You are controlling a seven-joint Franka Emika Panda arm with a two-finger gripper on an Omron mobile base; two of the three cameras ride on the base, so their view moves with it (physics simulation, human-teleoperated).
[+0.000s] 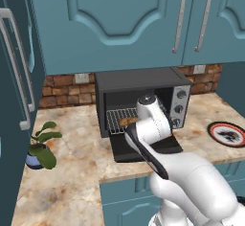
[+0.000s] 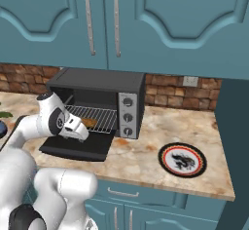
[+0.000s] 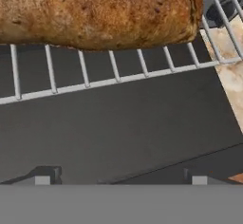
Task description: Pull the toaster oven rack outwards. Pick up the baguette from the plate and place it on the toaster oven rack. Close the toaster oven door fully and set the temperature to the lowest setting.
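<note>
The toaster oven (image 1: 143,84) stands on the counter with its door (image 1: 158,147) folded down flat. The toaster oven rack (image 2: 99,118) is pulled partly outwards over the door. The baguette (image 3: 95,9) lies on the rack (image 3: 99,76), and it also appears in the right base view (image 2: 89,122). My gripper (image 3: 121,180) hovers low over the door (image 3: 118,133), just in front of the rack edge. Its fingertips (image 3: 42,179) stand wide apart, open, with nothing between them. The plate (image 2: 182,160) sits bare on the counter to the right of the oven.
Three knobs (image 2: 128,117) run down the oven's right strip. A potted plant (image 1: 42,146) stands at the counter's left. Upper cabinets (image 1: 124,14) hang close above the oven. A tall unit with long handles (image 1: 14,67) walls the left side.
</note>
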